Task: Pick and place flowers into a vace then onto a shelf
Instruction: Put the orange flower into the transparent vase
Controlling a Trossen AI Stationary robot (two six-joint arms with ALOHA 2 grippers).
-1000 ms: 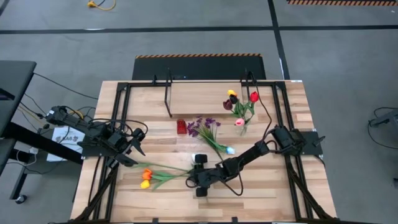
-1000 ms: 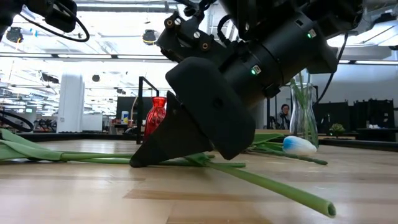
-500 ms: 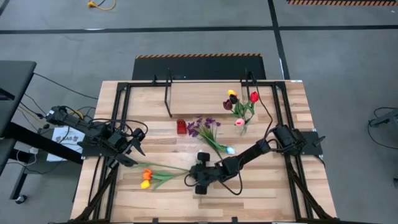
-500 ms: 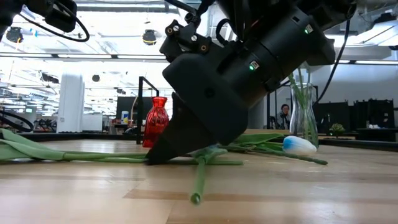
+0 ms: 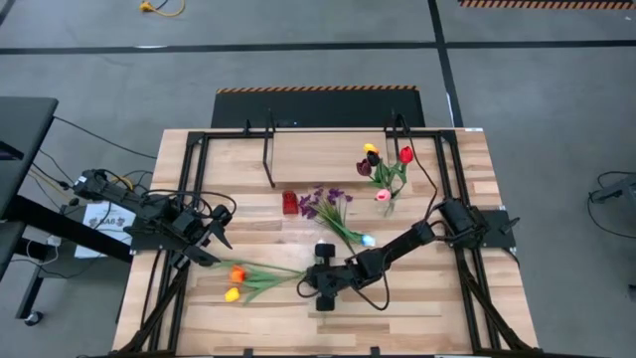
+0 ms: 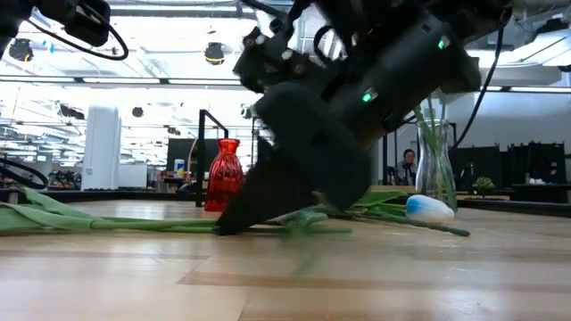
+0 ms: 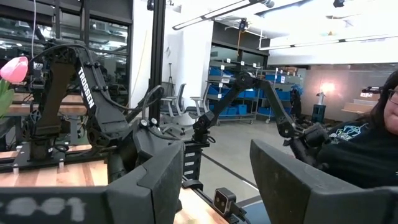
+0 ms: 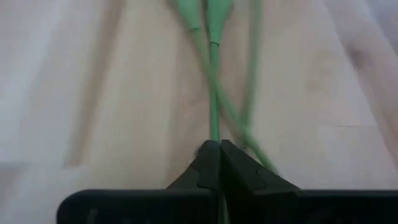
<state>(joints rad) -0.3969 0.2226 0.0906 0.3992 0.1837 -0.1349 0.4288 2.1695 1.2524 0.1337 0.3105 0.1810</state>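
Right gripper (image 8: 217, 163) jaws are together, pinching one thin green stem (image 8: 213, 112) lying flat on the worktop (image 5: 417, 308); orange and yellow tulips (image 5: 235, 282) lie far ahead. Risk: the pinch sits at the stem's bare end, so the long stem could droop or slip out on lift, and the crossing stem beside the jaws could snag. Left gripper (image 5: 221, 221) waits, jaws apart.

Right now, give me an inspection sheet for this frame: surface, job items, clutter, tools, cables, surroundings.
Surface: plank table.
Job items: orange and yellow tulips lying flat; purple sprig; clear vase holding tulips; shelf bare.
Clutter: red vase.
Tools: right tool shut on a green stem; left tool open, empty, at the table's left edge.
Cables: black cable near the clear vase.
Surroundings: a person beyond the table.
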